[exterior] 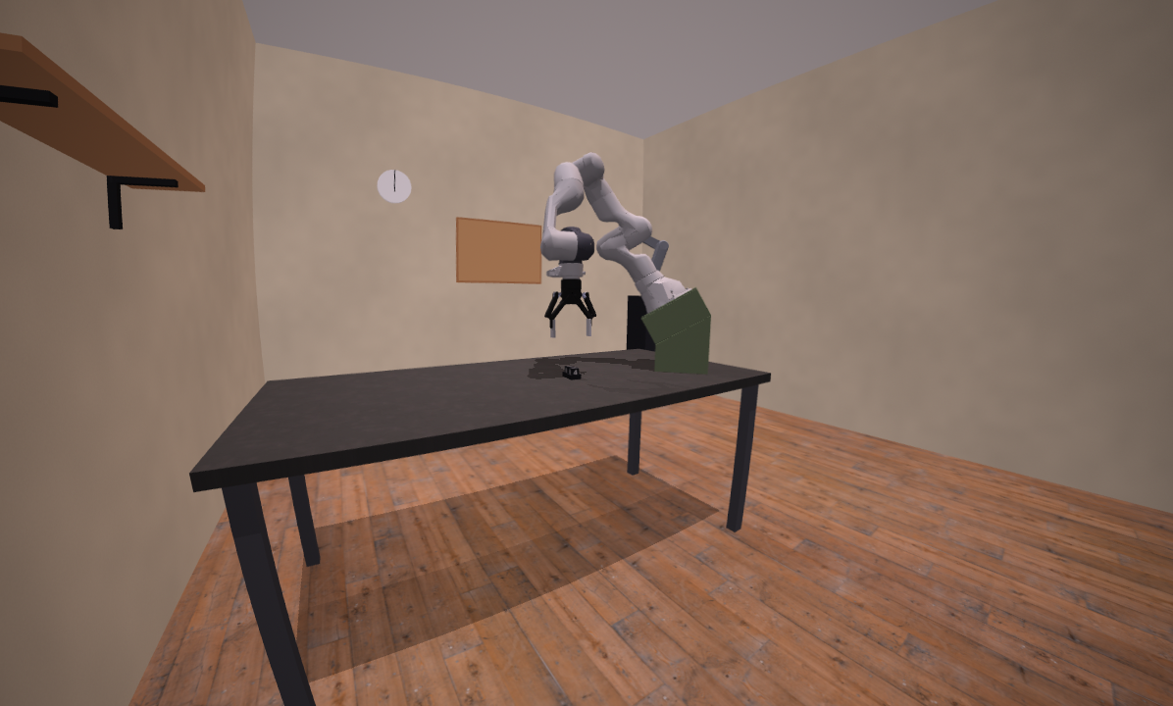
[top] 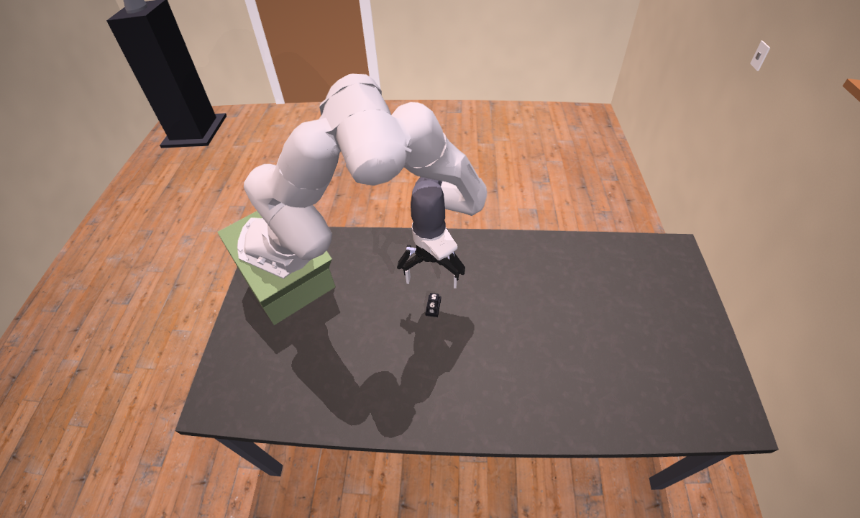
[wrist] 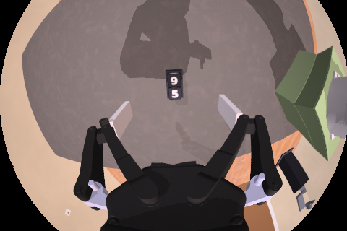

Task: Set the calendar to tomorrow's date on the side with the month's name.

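While the arm arches over, the tool (top: 431,278) hangs wide open, pointing down above the calendar (top: 433,303).

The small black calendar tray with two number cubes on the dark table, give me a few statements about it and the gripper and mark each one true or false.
1. The black gripper is wide open and holds nothing. True.
2. The gripper is touching the small black calendar tray. False: in the exterior view it hangs well above the tray, apart from it.
3. Both number cubes sit in the tray, side by side. True.
4. The tray stands on the green pedestal under the arm. False: it rests on the dark table, away from the pedestal.
5. In the wrist view the cubes' upward faces show 9 and 5. True.
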Controlling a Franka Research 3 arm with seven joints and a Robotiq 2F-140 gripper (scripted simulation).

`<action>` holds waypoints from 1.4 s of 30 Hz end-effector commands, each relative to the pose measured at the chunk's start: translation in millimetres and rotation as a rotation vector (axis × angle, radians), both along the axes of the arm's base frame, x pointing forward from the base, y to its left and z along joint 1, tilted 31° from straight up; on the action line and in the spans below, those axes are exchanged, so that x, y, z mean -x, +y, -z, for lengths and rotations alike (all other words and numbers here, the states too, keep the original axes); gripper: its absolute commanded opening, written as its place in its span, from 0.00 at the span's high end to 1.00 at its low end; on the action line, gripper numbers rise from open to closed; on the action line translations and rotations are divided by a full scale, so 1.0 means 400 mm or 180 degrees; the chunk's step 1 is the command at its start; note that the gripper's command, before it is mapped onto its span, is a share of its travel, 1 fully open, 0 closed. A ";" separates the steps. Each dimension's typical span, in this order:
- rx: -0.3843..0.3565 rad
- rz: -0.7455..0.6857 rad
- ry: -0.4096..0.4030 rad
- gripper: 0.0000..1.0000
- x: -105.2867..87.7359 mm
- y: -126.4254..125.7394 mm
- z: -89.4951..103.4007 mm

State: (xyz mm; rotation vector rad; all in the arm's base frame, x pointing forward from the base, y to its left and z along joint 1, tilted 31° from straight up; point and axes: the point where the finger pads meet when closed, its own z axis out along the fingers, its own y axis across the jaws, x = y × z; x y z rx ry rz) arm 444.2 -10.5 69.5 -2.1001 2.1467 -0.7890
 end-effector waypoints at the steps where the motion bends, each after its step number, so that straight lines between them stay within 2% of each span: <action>1: 0.0071 0.0114 -0.0027 0.00 0.008 -0.021 -0.018; 23: 0.0071 0.0114 -0.0027 0.00 0.007 -0.021 -0.018; 29: 0.0069 0.0113 -0.0011 0.00 -0.018 -0.047 0.042; 33: 0.0069 0.0113 -0.0009 0.00 -0.020 -0.049 0.047; 34: 0.0069 0.0113 -0.0009 0.72 -0.020 -0.049 0.047; 42: 0.0069 0.0113 -0.0009 0.72 -0.020 -0.049 0.047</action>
